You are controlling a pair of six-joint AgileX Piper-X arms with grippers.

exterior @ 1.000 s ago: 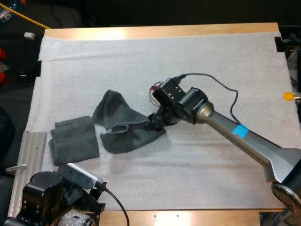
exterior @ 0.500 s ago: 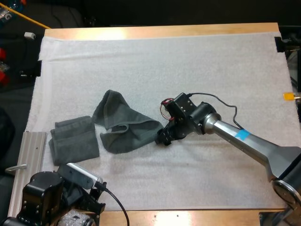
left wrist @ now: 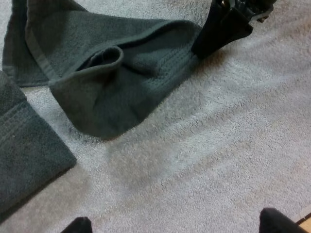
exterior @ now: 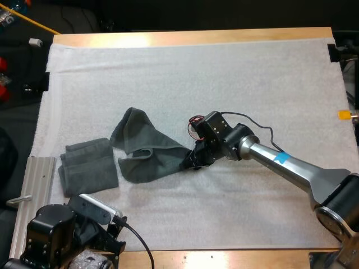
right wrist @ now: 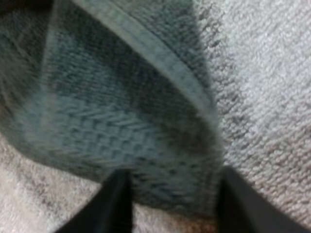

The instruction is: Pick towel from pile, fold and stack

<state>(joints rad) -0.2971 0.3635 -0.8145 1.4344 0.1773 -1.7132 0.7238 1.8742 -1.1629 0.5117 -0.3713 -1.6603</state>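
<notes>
Right end effector [exterior: 192,163] has moved back to the crumpled towel [exterior: 147,152].

High view looks down over mat [exterior: 224,84], both wrist views close on crumpled towel [left wrist: 121,82]

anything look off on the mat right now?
Nothing stands out. The crumpled towel lies bunched mid-mat with one edge curled over, which is normal before folding. The folded towel lies flat to its left, slightly askew to the mat edge. The right gripper is at the crumpled towel's right end.
</notes>
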